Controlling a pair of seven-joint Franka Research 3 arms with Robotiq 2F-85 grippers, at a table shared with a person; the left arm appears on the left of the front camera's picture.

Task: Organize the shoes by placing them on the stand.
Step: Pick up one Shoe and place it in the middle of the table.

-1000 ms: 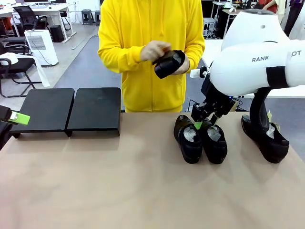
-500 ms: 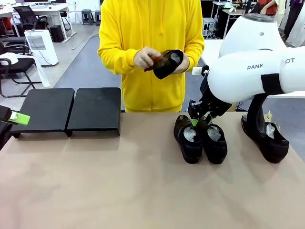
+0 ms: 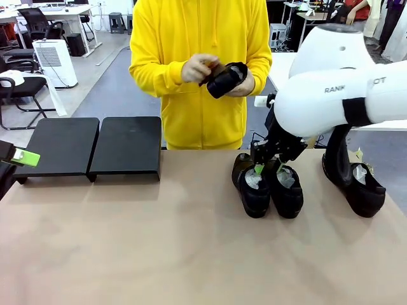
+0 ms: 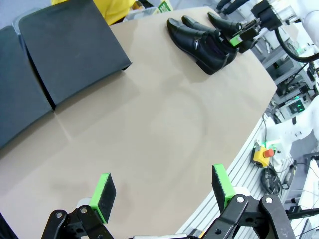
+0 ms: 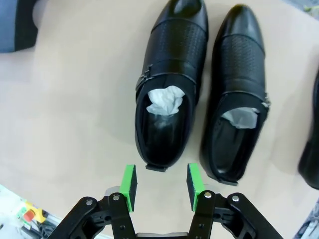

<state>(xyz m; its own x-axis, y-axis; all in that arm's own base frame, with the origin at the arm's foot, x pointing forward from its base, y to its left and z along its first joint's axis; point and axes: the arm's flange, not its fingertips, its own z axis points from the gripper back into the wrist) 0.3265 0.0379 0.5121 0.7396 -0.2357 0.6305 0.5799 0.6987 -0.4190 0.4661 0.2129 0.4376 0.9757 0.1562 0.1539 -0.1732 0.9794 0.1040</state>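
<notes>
Looking from the front, I count three shoes (image 3: 287, 190) on the worktop (image 3: 159, 254), a fourth shoe (image 3: 226, 79) with the person (image 3: 200, 38), two stands (image 3: 95, 146) at left. Left wrist: left hand (image 4: 162, 191) wide open. Right wrist: right hand (image 5: 161, 186) open behind one heel.

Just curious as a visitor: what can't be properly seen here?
Far-right glossy black leather shoe: front view, robot arm's black cable covers part of its front; right wrist view, edge cuts it.
Black shoe held by the person: front view, hands hide part.
Low black matte stands: left wrist view, edges crop them.
Right end effector: front view, contact with nearest shoe unclear.
</notes>
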